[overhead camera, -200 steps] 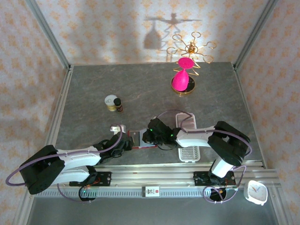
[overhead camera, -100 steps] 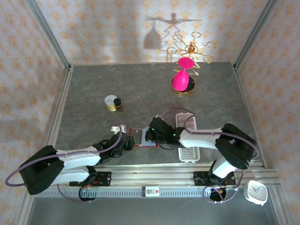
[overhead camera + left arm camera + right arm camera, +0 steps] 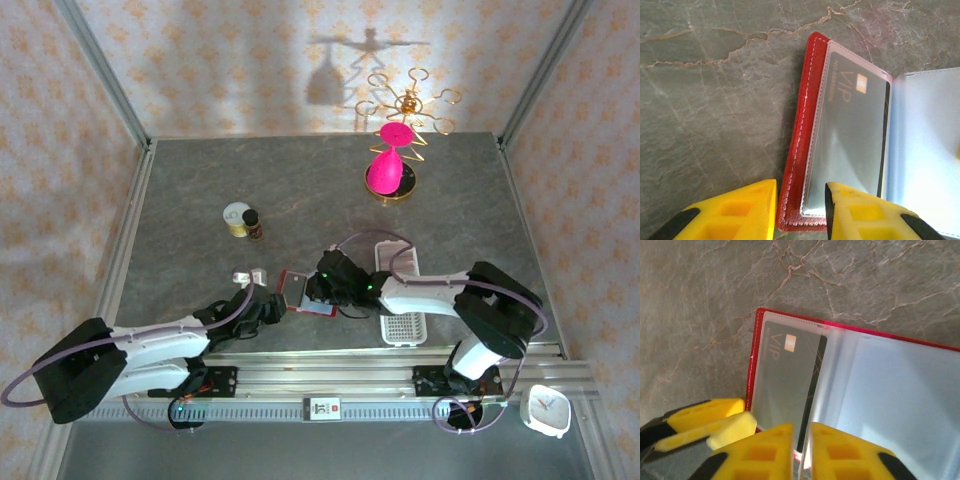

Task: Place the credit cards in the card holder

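— Card holder (image 3: 305,293) has twisted askew, near-centre on the table, open.
— Left gripper (image 3: 800,189) straddles its red edge, unclenched. Right gripper (image 3: 801,432) is nearly closed round a clear sleeve (image 3: 832,375); can't tell if it grips. The credit card (image 3: 850,142) reads "VIP".

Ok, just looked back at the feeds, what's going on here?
Both arms meet at the red card holder, lying open on the table. A VIP card is already sleeved inside. The left gripper stands open astride the red cover's edge; the right gripper has a clear page between nearly closed jaws.
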Motion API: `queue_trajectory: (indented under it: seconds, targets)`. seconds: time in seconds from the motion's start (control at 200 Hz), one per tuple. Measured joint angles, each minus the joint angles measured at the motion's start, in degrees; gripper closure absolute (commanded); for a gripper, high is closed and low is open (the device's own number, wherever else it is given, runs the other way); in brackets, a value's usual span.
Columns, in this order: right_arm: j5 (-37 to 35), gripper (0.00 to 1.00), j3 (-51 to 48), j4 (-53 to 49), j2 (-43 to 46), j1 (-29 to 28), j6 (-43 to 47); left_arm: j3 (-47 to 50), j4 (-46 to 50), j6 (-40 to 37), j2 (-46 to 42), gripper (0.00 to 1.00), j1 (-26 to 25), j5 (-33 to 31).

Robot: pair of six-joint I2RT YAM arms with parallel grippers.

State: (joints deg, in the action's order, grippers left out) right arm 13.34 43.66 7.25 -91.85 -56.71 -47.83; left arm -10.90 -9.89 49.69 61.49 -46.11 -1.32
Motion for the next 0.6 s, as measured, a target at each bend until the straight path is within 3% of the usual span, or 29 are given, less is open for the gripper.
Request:
queue_trajectory:
  seconds: [0.3,0.601]
  targets:
    - [2.1,0.49,6.1,4.0,-6.9,0.0,-1.2,0.1,7.5,0.4,-7.5,0.54,0.1,-2.8]
    - [1.6,0.49,9.9,4.1,-8.7,0.8,-1.9,0.1,14.4,0.6,-12.2,0.53,0.5,-8.5]
